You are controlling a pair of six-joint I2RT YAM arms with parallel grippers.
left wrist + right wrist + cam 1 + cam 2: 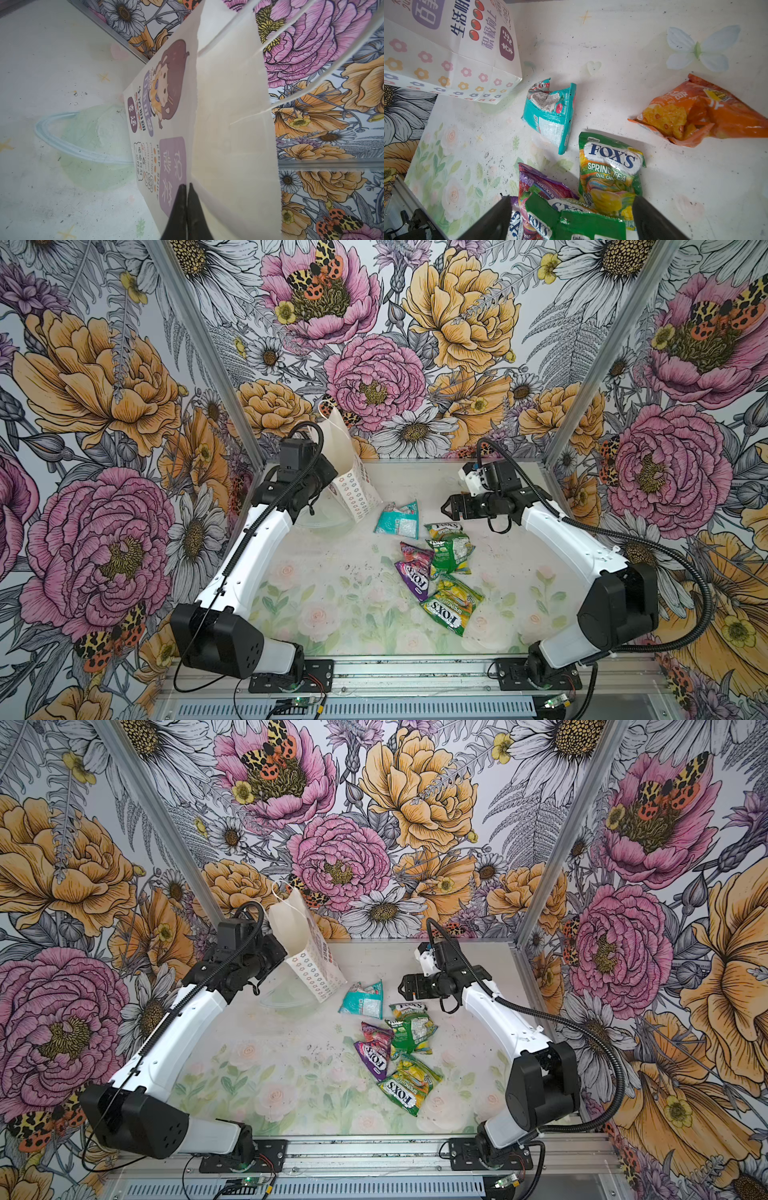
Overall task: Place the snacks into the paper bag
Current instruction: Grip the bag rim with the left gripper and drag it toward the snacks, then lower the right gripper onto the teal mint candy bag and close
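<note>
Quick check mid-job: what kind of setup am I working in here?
Likely a staged robot test booth: floral-printed wall panels on aluminium posts, black arm mounts bolted to a front rail.

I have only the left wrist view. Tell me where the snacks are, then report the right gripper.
Observer: The teal packet lies on the table nearest the paper bag, not touching it.
Operator: Right gripper now.
Observer: The right gripper is open and empty, near a green FOX'S packet.
Operator: Name any stray packet.
Observer: The orange packet lies on the table, apart from the others.
</note>
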